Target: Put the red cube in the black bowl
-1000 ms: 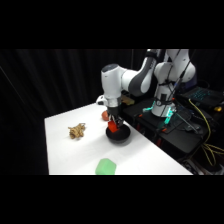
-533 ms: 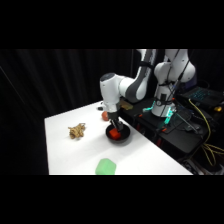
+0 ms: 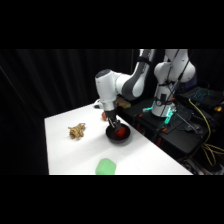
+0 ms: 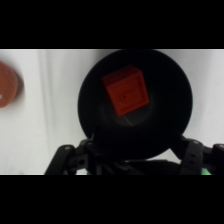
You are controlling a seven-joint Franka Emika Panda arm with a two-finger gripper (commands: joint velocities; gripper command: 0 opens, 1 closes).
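Gripper [image 3: 115, 126] hangs directly above the small matte black bowl [image 4: 135, 100]; fingers are fully open. Small red flat-faced cube [image 4: 125, 90] lies tilted inside the bowl. Risk: a careless lift could clip the rim and tip the bowl.

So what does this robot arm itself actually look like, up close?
The arm is glossy white, built of rounded, bulbous segments with darker bands at the joints, rising from a base beside the table. Its gripper is black: the wrist view shows dark angular linkage pieces along the bottom edge. A teal light glows near the base.
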